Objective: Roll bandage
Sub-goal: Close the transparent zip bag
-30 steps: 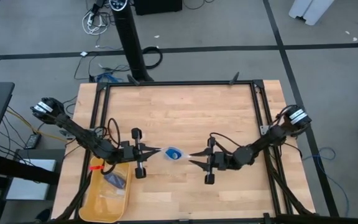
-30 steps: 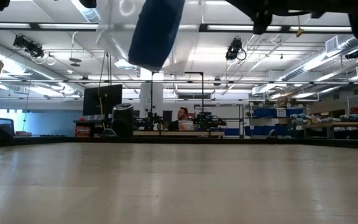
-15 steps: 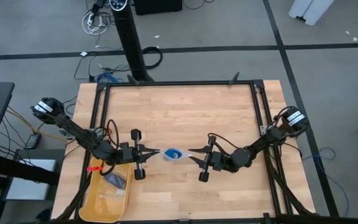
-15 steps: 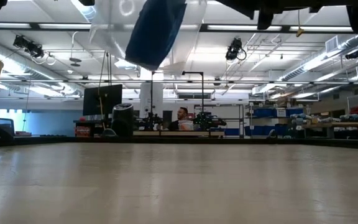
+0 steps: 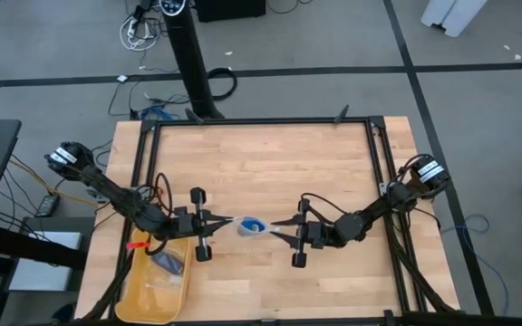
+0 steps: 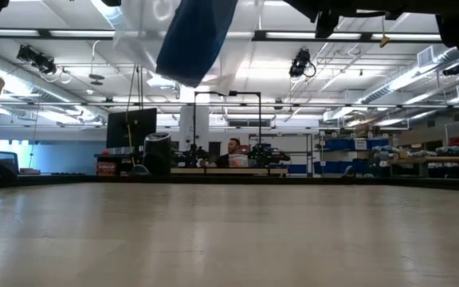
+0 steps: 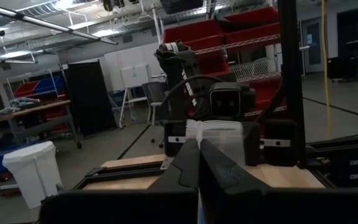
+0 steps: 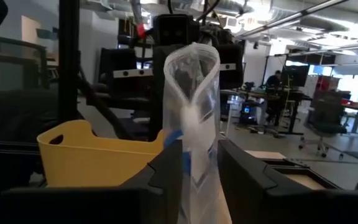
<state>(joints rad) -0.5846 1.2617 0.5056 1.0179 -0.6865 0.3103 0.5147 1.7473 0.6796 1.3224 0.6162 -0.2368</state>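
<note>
Above the middle of the wooden table (image 5: 270,172), toward its near edge, both arms meet at a clear plastic bag (image 5: 250,225) with the bright blue bandage (image 5: 256,224) inside it. From the left, the left gripper (image 5: 227,220) reaches in with its fingers (image 7: 188,163) pressed together on the bag's edge, so the bag hangs off the tabletop between the two arms. From the right, the right gripper (image 5: 277,227) faces it with its fingers (image 8: 169,168) partly apart, one on either side of the bag; in the right wrist view the crinkly plastic stands upright between the two dark fingers, very close to or touching them, with a streak of blue showing through near the left finger. Whether those fingers actually press the plastic cannot be told. In the low view the bandage (image 6: 194,36) shows as a dark blue shape hanging at a tilt inside the pale plastic near the top of the picture, well clear of the table surface below. A yellow tray (image 5: 157,285) sits at the table's near left corner, just beside the left arm, with a small dark packet (image 5: 167,261) lying in it; the same tray (image 8: 98,152) shows behind the bag in the right wrist view. Beyond the table, a person (image 6: 233,151) sits at a far workstation in the room.
</note>
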